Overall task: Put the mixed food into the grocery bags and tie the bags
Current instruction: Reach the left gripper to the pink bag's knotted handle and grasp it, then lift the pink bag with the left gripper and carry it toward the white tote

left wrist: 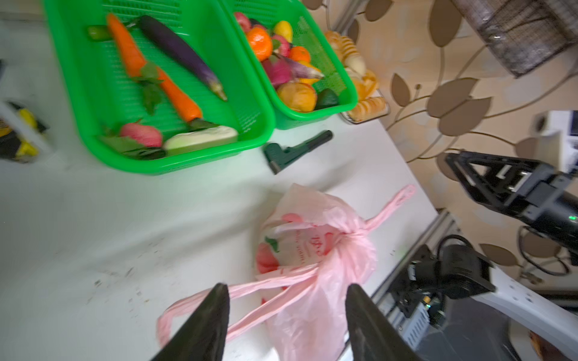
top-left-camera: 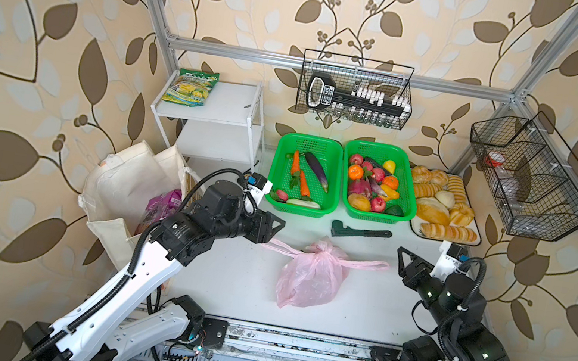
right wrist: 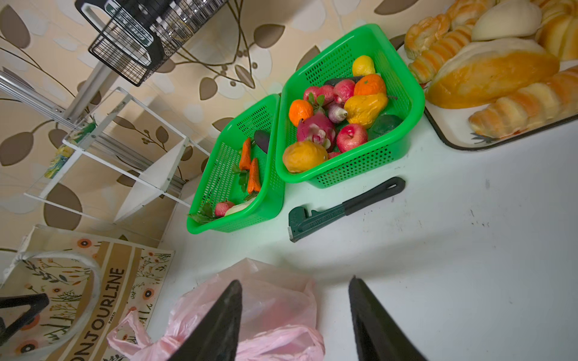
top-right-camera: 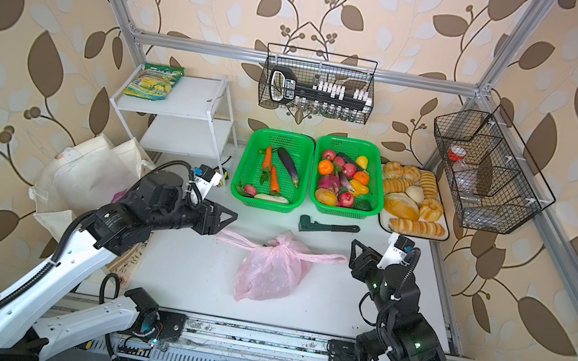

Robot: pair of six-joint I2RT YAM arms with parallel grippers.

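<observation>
The pink plastic grocery bag lies in the middle of the white table, bulging, with a knot at its top. Its two handle ends trail out left and right. My left gripper hovers open over the left handle, holding nothing. My right gripper is open too, empty, just off the right handle end. The cream canvas tote stands at the left edge with a purple packet showing inside. Whatever is in the pink bag is hidden.
Two green baskets of vegetables and fruit sit at the back, with a dark wrench in front of them. A bread tray is at the back right. A white shelf holds a yellow-green packet. Wire baskets hang on the frame.
</observation>
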